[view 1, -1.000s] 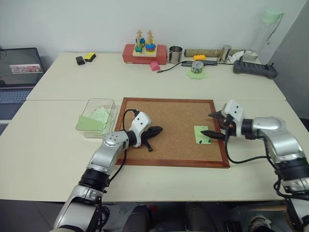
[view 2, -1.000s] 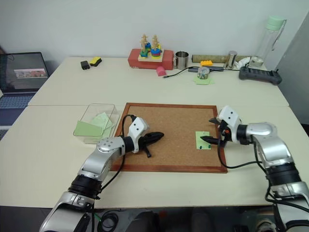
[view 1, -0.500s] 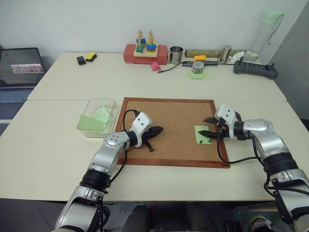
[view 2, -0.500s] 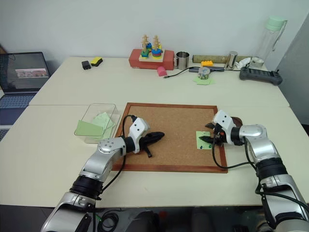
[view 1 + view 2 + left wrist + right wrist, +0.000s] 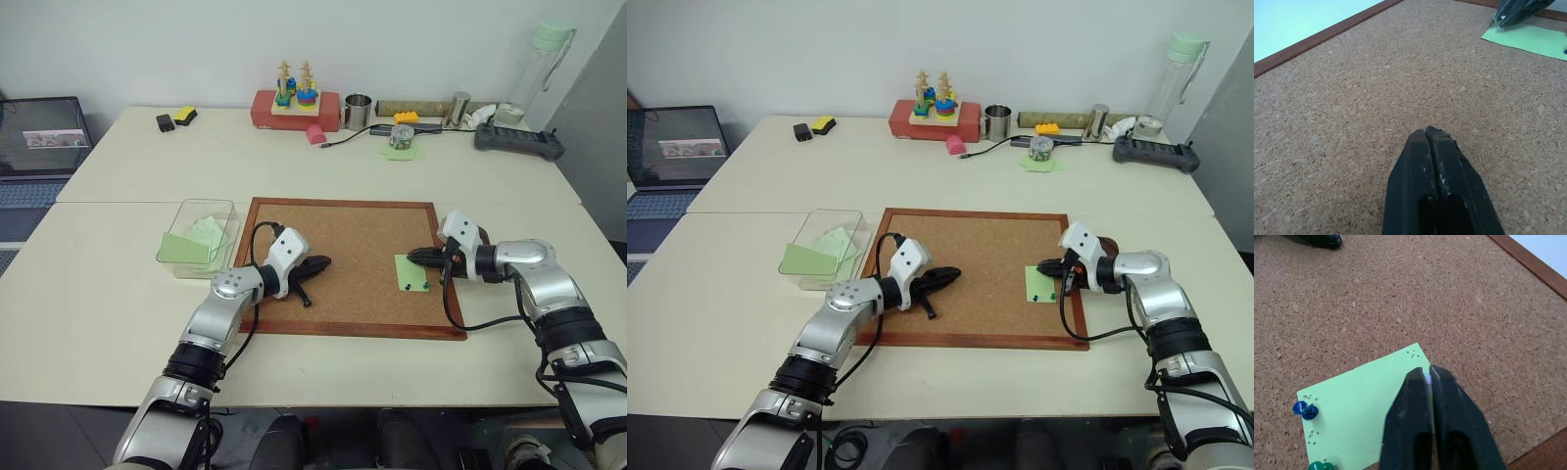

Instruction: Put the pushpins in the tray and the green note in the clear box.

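Note:
The green note [image 5: 410,271] lies flat on the cork board [image 5: 343,235], held by two pushpins, one blue [image 5: 1305,410] and one green [image 5: 1320,465], at its near corners. My right gripper [image 5: 422,257] is shut at the note's far right edge, and a pale pushpin shows between its tips [image 5: 1426,375]. The dark tray [image 5: 1106,242] peeks out behind that wrist. My left gripper [image 5: 323,261] hovers shut and empty over the board's left part. The clear box [image 5: 231,230], with green papers inside, stands left of the board.
Along the table's far edge stand a red stacking toy [image 5: 294,106], a metal cup [image 5: 357,110], a black controller [image 5: 517,139] and a tall bottle [image 5: 544,59]. A laptop [image 5: 676,147] sits at far left. A cable runs from my right wrist over the board's frame.
My right gripper has gone from wide open to shut at the note's far edge, after shifting slightly toward it. The left arm has not moved.

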You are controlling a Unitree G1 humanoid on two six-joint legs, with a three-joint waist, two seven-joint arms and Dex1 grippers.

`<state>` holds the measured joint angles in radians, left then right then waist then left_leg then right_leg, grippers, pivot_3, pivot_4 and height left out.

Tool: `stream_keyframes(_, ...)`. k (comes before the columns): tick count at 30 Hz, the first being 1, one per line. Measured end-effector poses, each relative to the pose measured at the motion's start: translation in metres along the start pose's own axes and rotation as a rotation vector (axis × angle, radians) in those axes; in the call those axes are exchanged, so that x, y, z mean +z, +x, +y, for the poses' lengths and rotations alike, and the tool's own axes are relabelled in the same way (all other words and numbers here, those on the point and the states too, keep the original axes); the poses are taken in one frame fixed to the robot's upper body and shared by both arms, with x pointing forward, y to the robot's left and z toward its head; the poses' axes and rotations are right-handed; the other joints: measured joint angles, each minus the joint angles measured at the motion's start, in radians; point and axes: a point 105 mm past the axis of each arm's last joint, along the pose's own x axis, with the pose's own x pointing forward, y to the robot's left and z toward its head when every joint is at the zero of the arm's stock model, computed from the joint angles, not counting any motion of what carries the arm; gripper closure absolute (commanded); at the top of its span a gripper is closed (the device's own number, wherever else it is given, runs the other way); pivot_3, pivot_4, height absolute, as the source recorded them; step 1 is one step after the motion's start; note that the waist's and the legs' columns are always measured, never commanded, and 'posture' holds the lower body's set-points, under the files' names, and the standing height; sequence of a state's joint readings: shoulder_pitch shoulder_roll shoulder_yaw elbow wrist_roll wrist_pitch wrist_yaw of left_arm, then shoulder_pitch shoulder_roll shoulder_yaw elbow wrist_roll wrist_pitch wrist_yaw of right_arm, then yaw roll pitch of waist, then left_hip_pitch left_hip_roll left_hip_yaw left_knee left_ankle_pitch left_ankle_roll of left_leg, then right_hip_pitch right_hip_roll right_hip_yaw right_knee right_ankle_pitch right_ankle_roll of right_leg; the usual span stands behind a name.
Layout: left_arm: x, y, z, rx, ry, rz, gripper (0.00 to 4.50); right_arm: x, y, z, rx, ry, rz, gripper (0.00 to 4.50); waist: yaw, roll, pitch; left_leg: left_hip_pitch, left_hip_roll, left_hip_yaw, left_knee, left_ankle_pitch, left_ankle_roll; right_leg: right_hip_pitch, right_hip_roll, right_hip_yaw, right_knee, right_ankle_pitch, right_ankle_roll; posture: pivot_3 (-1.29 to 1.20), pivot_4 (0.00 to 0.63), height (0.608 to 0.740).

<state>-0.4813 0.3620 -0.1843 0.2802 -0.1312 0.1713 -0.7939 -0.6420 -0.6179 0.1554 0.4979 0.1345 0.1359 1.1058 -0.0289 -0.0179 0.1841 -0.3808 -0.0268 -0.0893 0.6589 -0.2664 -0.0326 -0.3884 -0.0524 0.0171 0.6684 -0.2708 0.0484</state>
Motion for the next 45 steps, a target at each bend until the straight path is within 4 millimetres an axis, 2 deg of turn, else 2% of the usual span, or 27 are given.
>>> stream_keyframes(8, 0.0, 0.0, 0.0, 0.0, 0.001, -0.002, 4.5, 0.004, -0.001, 0.001, 0.005, -0.003, 0.003, 4.43, 0.0, 0.0, 0.0, 0.0, 0.0, -0.002, 0.0, 0.0, 0.0, -0.001, 0.0, 0.0, 0.002, 0.0, 0.0, 0.0, 0.15, 0.74)
stream_keyframes(13, -0.001, 0.002, 0.002, 0.024, 0.003, 0.004, 4.5, 0.025, -0.007, -0.001, 0.003, 0.002, -0.073, 4.43, 0.0, 0.0, 0.0, 0.001, 0.0, -0.004, 0.003, 0.0, 0.0, 0.0, 0.0, 0.0, 0.005, 0.0, 0.0, 0.0, 0.15, 0.74)
stream_keyframes(21, -0.003, 0.004, 0.002, 0.039, -0.003, 0.006, 4.5, 0.042, -0.013, -0.002, -0.009, 0.005, -0.122, 4.43, 0.0, 0.0, 0.0, 0.001, -0.001, -0.006, 0.003, 0.0, 0.0, 0.0, 0.0, 0.0, 0.008, 0.0, 0.0, 0.0, 0.15, 0.74)
stream_keyframes(27, -0.003, 0.004, 0.001, 0.037, -0.006, 0.004, 4.5, 0.041, -0.033, -0.019, -0.112, 0.053, -0.123, 4.43, 0.001, 0.0, 0.0, 0.001, -0.002, -0.006, 0.003, 0.0, 0.0, 0.0, -0.001, 0.0, 0.008, 0.0, 0.0, 0.0, 0.15, 0.74)
stream_keyframes(30, -0.003, 0.005, 0.001, 0.038, -0.007, 0.003, 4.5, 0.033, -0.047, -0.037, -0.233, 0.108, -0.109, 4.43, 0.001, 0.0, 0.0, 0.001, -0.002, -0.006, 0.003, 0.0, 0.0, 0.0, -0.001, 0.0, 0.008, 0.0, 0.0, 0.0, 0.15, 0.74)
stream_keyframes(33, -0.002, 0.005, 0.001, 0.037, -0.007, 0.002, 4.5, 0.017, -0.066, -0.057, -0.38, 0.191, -0.074, 4.43, 0.001, 0.0, 0.0, 0.001, -0.002, -0.006, 0.003, 0.0, 0.0, 0.0, -0.001, 0.0, 0.008, 0.0, 0.0, 0.0, 0.15, 0.74)
stream_keyframes(37, -0.002, 0.005, 0.0, 0.035, -0.007, 0.0, 4.5, 0.001, -0.077, -0.068, -0.487, 0.217, -0.003, 4.43, 0.001, 0.0, 0.0, 0.001, -0.002, -0.006, 0.003, 0.0, 0.0, 0.0, -0.001, 0.0, 0.008, 0.0, 0.0, 0.0, 0.15, 0.74)
stream_keyframes(41, -0.002, 0.006, 0.0, 0.034, -0.007, -0.001, 4.5, -0.016, -0.076, -0.069, -0.509, 0.231, 0.072, 4.43, 0.001, 0.0, 0.0, 0.001, -0.002, -0.006, 0.003, 0.0, 0.0, 0.0, -0.001, 0.0, 0.008, 0.0, 0.0, 0.0, 0.15, 0.74)
stream_keyframes(45, -0.002, 0.006, 0.0, 0.033, -0.008, -0.002, 4.5, -0.029, -0.077, -0.07, -0.535, 0.255, 0.117, 3.77, 0.002, 0.0, 0.0, 0.001, -0.003, -0.006, 0.003, 0.0, 0.0, 0.0, -0.001, 0.0, 0.008, 0.0, 0.0, 0.0, 0.15, 0.74)
